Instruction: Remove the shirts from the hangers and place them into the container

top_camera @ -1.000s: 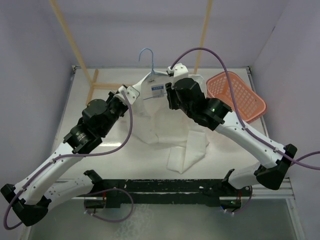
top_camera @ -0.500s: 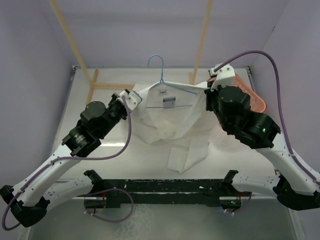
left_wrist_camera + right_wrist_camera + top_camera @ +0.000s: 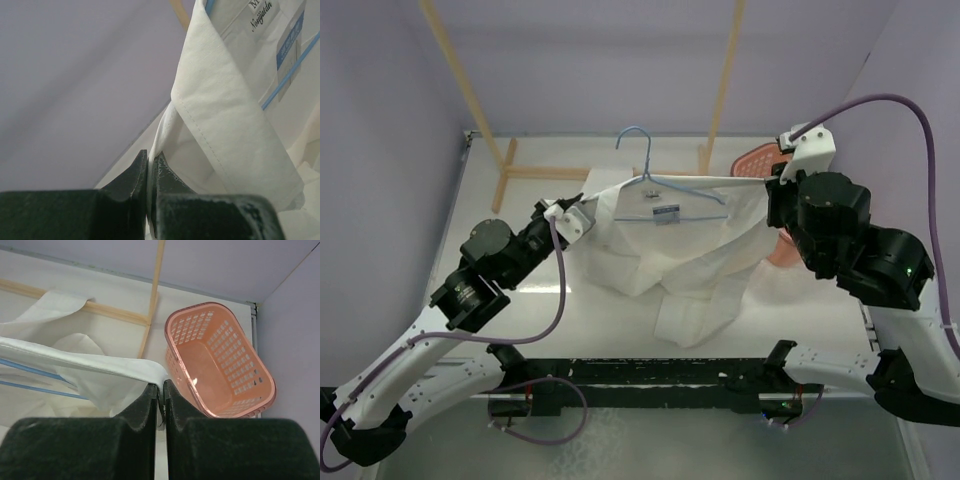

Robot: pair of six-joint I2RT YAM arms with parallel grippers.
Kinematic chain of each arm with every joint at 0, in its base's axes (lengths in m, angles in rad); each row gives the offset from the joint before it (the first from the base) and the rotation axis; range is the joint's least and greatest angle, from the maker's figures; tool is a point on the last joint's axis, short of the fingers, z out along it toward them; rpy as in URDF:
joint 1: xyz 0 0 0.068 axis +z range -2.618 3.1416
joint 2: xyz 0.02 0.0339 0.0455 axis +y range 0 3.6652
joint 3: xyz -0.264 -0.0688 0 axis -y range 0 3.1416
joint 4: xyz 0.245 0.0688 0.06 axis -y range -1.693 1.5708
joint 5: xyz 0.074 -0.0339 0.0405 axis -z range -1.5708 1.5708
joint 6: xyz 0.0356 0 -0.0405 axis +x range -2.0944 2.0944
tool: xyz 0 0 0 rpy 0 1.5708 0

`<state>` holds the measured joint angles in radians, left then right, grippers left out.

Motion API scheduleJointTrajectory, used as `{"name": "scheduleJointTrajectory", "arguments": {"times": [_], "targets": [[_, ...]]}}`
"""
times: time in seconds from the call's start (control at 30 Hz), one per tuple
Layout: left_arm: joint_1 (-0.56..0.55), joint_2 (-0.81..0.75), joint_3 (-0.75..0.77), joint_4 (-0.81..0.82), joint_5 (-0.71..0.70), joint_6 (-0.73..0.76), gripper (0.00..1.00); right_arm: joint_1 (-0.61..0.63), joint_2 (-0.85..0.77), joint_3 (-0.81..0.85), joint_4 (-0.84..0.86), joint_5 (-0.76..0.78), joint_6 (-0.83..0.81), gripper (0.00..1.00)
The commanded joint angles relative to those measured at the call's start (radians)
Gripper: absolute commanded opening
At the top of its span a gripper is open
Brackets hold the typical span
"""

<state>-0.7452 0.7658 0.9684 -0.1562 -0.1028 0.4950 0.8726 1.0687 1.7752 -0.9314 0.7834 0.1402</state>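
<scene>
While the shirt (image 3: 660, 255) hangs stretched above the surface (image 3: 520, 330), much of it is hard to read. Its lower body and sleeves sag in a crumpled heap, and the hanger's (image 3: 650, 180) ends are buried in the shoulders. The shirt's shoulder line runs left to right between the two arms, taut, neck opening facing up. The hanger's hook points toward the far wall. The cloth is white and collared, with a blue-and-white label (image 3: 665, 212) inside the neck. The left jaws are pressed together on a cloth edge out at the shoulder. The right jaws pinch the opposite edge. Behind the right arm the basket (image 3: 220, 355) sits in the far right corner, mostly hidden from above.
</scene>
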Motion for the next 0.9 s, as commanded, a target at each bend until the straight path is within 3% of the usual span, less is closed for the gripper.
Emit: {"name": "scheduleJointTrajectory", "arguments": {"times": [0.0,0.07,0.17,0.27,0.3,0.53,0.87], "targets": [[0.030,-0.033,0.039,0.018,-0.146,0.029,0.00,-0.029,-0.071,0.069,-0.129,0.346,-0.064,0.09],[0.030,-0.037,0.049,0.019,-0.133,0.025,0.00,-0.029,-0.076,0.086,-0.135,0.341,-0.069,0.15],[0.030,-0.015,0.077,0.005,-0.136,0.000,0.00,-0.029,-0.099,0.060,-0.151,0.160,0.007,0.33],[0.029,0.015,0.104,-0.008,-0.148,-0.029,0.00,-0.029,-0.165,-0.059,-0.065,0.010,0.037,0.66],[0.029,0.025,0.119,-0.022,-0.151,-0.040,0.00,-0.029,-0.189,-0.101,-0.035,-0.032,0.050,0.72],[0.029,0.041,0.200,-0.103,-0.134,-0.089,0.00,-0.029,-0.350,-0.456,0.227,-0.406,0.126,0.76],[0.030,0.041,0.228,-0.143,-0.100,-0.133,0.00,-0.029,-0.394,-0.759,0.618,-0.515,0.075,0.75]]}}
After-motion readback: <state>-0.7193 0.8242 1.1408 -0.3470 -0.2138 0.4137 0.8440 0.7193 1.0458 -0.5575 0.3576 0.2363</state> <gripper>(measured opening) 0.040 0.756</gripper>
